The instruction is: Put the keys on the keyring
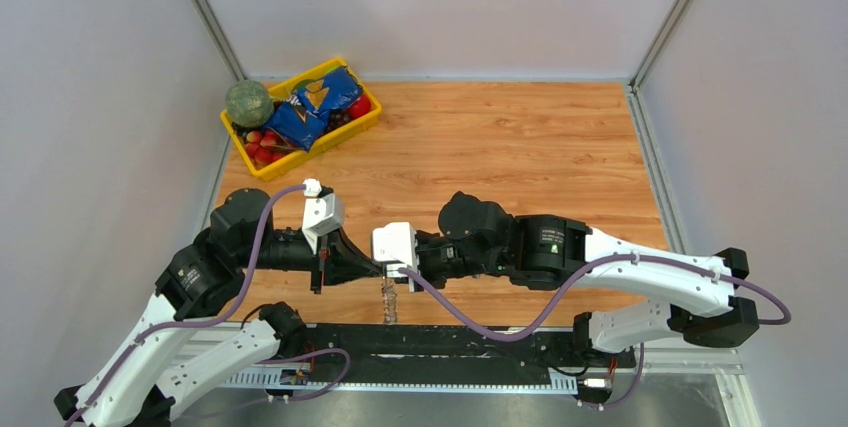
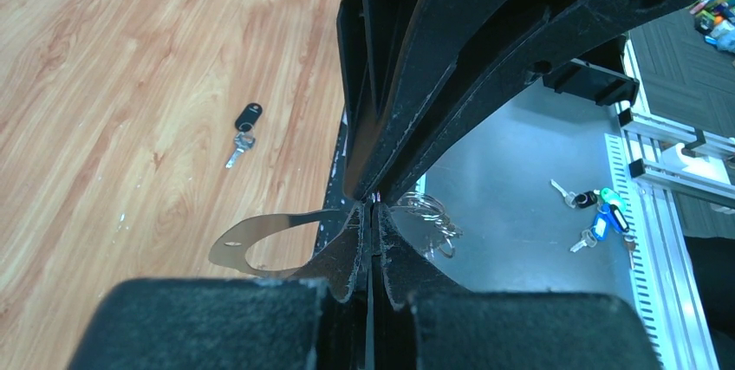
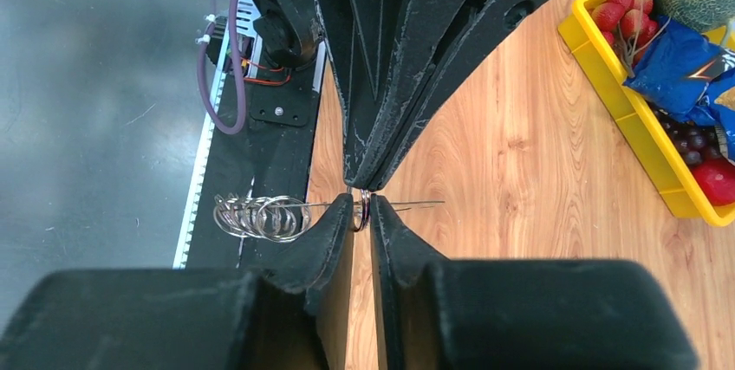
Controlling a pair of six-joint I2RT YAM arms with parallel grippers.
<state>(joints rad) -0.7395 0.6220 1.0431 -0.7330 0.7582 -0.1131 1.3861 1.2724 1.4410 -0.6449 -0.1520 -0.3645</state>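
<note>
My left gripper [image 2: 371,207] is shut on the keyring [image 2: 251,244], a thin flat silvery oval loop sticking out to its left. A cluster of small wire rings [image 2: 429,214] hangs on the loop's other side. My right gripper [image 3: 360,205] meets it tip to tip, jaws narrowed onto one small ring [image 3: 360,214] on the loop, with more rings [image 3: 260,217] bunched to the left. In the top view both grippers [image 1: 385,267] touch near the table's front edge, the rings [image 1: 388,299] dangling below. One of the keys [image 2: 243,132], black-headed, lies on the wood.
A yellow bin [image 1: 265,169] of snacks and fruit stands at the back left, with a green melon [image 1: 248,102] at its corner. More keys [image 2: 598,210] with coloured heads lie on the grey surface beyond the table's front edge. A black rail [image 3: 277,127] runs along that edge.
</note>
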